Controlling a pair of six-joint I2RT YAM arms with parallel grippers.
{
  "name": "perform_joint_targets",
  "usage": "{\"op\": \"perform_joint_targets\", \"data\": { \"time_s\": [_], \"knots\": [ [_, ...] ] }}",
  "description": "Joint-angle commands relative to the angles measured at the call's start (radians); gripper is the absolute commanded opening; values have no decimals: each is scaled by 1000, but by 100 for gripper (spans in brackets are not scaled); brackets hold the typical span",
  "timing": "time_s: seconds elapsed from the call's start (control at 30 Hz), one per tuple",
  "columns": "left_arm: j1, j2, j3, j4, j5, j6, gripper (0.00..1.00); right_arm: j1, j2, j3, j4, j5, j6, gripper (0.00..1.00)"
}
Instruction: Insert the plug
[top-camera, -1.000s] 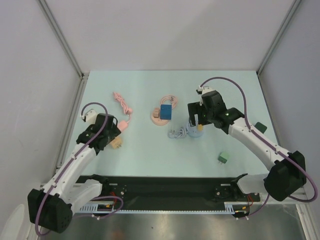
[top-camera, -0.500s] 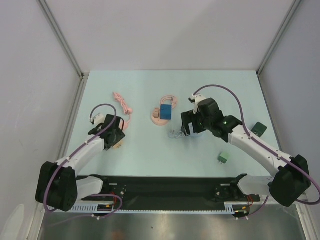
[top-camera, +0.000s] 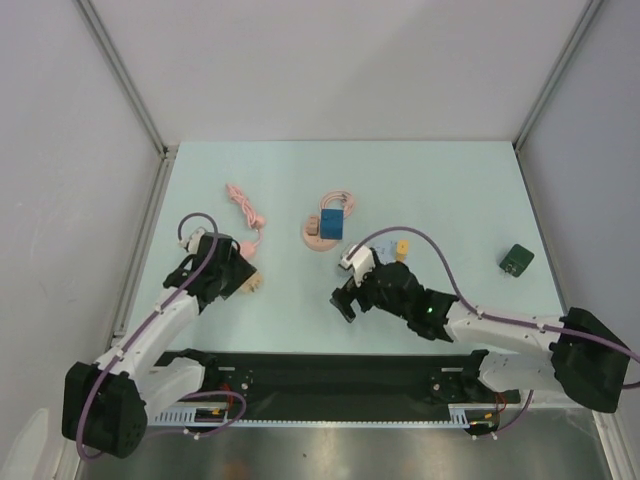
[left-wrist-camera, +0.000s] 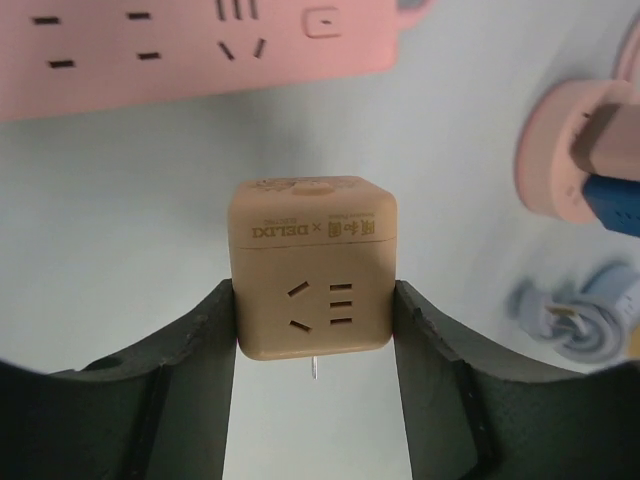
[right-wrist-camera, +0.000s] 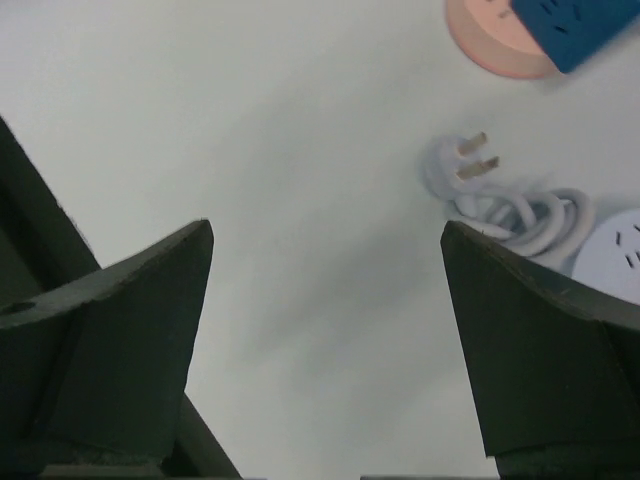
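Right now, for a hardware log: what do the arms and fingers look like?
The left arm and right arm each have white links, black joints and a looping purple cable. Their fingers are broad, matte black wedges; no markings show.

Pink power strip (left-wrist-camera: 180, 60) cut by top edge; blue cube (right-wrist-camera: 575, 25) cropped at top, blurred; white round socket (right-wrist-camera: 618, 260) cropped at right

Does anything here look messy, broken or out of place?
Nothing looks broken or spilled. The untidiest thing is the white cord, looped in a loose tangle with its plug bare. The left hand holds the tan cube squarely; the right hand is open and empty.
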Motion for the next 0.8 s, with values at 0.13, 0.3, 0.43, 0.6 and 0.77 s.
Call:
{"op": "perform_joint_targets", "data": {
  "time_s": [0.13, 0.3, 0.43, 0.6, 0.77],
  "knots": [
    [-25, -98, 109, 17, 222, -68, 0, 163, 176, -44, 627, 93, -319, 100],
    [-45, -142, 115, 14, 304, -116, 0, 275, 336, 48, 730, 222, -498, 100],
    [-77, -165, 118, 20, 333, -136, 0, 326, 475, 118, 857, 347, -603, 100],
    [-100, -193, 118, 26, 347, -148, 0, 352, 618, 204, 909, 394, -690, 99],
    [-103, -199, 112, 29, 375, -159, 0, 364, 692, 272, 972, 435, -750, 95]
  ]
}}
